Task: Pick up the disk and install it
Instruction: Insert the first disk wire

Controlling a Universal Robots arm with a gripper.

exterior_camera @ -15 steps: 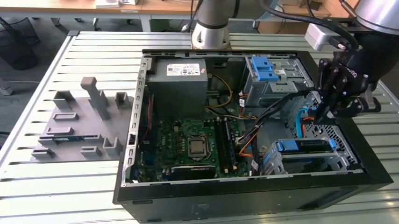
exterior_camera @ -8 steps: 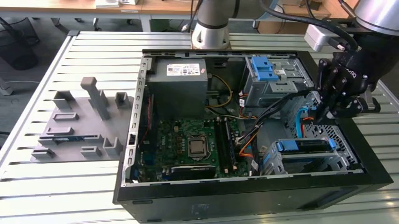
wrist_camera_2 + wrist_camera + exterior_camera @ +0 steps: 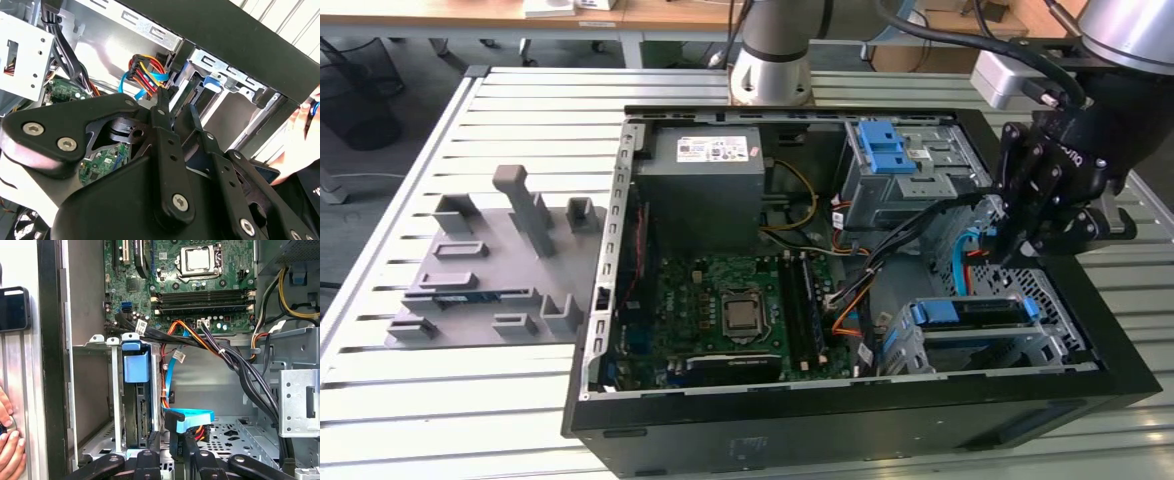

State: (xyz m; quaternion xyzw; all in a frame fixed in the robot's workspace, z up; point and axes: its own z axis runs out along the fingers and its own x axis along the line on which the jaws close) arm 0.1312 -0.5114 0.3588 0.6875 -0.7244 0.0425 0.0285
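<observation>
On the slatted metal table point(image 3: 494, 400) the open computer case point(image 3: 854, 400) is lying; I'm hovering the tool point(image 3: 1017, 250) at its 3 o'clock edge, fingers pressed nearly together, empty. The disk point(image 3: 136, 390) is sitting in its drive cage point(image 3: 112, 390); the seating step is in hand, I judge.

Black gripper point(image 3: 1023, 245), green motherboard point(image 3: 720, 310), blue-framed disk point(image 3: 970, 312), grey fixture block point(image 3: 494, 260), black computer case point(image 3: 854, 415), orange and blue cables point(image 3: 172, 365).
</observation>
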